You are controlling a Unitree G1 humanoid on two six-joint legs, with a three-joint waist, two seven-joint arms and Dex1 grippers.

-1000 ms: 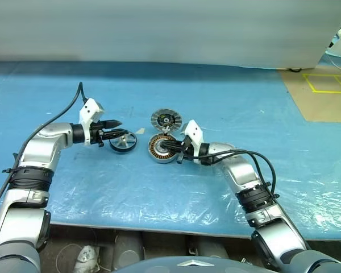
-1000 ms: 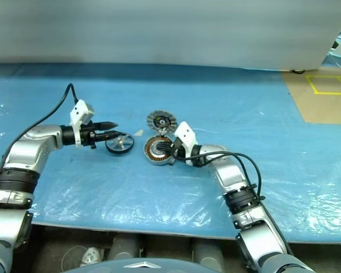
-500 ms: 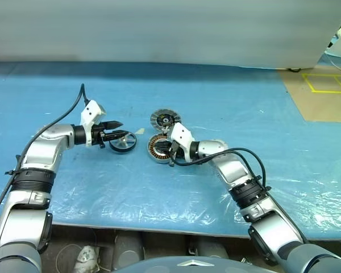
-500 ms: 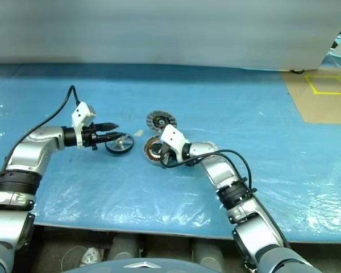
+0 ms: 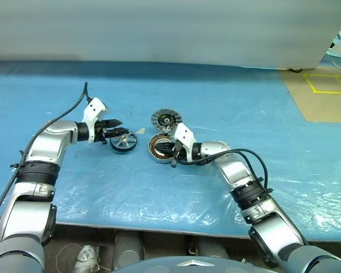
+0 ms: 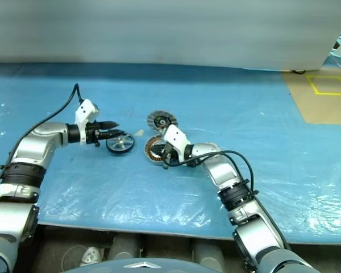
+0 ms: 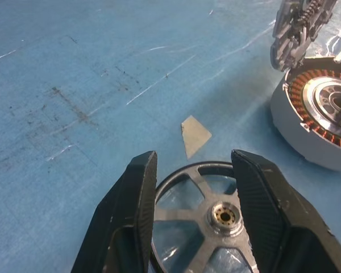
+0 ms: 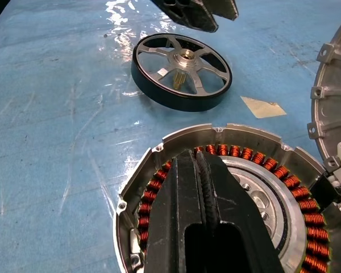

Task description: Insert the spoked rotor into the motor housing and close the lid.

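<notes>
Right arm's closed fingers now further over motor housing; left fingers half-spread above flat spoked rotor.

The blue table carried the spoked rotor left, motor housing centre, lid behind.

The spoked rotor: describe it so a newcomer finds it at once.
On the blue table mat, three round parts lie near the middle. The spoked rotor is the leftmost, under the left end effector. Unlike the copper-wound motor housing and ribbed lid, it is an open dark-rimmed wheel.
</notes>
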